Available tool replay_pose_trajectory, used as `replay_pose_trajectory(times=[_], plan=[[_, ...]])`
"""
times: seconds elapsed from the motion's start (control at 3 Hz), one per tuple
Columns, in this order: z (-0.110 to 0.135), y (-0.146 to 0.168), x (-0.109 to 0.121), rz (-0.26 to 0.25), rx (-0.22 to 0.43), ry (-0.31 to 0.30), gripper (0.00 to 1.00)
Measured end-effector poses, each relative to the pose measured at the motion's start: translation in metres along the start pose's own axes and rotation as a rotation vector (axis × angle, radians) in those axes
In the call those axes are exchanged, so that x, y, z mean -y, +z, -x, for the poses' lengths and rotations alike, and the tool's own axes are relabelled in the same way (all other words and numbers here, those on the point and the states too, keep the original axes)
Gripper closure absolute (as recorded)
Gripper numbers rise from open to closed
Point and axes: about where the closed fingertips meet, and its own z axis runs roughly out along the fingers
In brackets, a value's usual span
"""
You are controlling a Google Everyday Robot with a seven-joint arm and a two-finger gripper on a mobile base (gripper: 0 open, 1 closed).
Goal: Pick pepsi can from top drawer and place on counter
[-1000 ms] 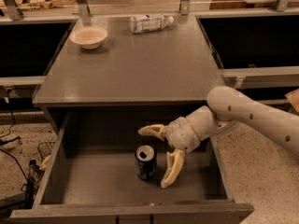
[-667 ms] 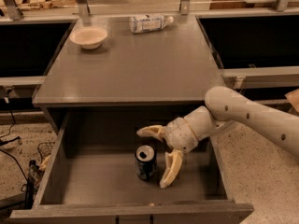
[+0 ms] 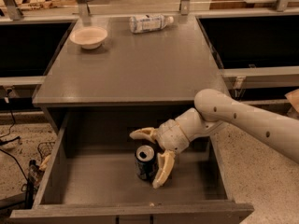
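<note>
Two things carry markings, and you can read neither: the clear plastic bottle (image 3: 148, 23) lying on its side at the top of the frame has a white label with no legible text, and the pepsi can (image 3: 145, 166) shows only faint pale marks on its dark body. Compared with a second ago, your gripper (image 3: 144, 160) has shifted slightly left, so its lower finger now lies against the can's right side instead of just beside it; the can has not moved. The fingers are spread apart, one behind the can to its upper left, the other down its right side, with the can between them. The can stands upright, silver top and pull tab facing up, on the grey floor of the open top drawer (image 3: 93, 185), lower centre of the frame. On the counter (image 3: 140, 69) above, a shallow bowl (image 3: 88, 36) sits at upper left.
</note>
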Motion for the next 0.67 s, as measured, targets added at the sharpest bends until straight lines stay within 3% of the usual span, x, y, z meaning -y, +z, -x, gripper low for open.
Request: replay_pose_trajectory(times=[0.67], plan=[[0.0, 0.0, 0.0, 0.0, 0.0, 0.0, 0.49]])
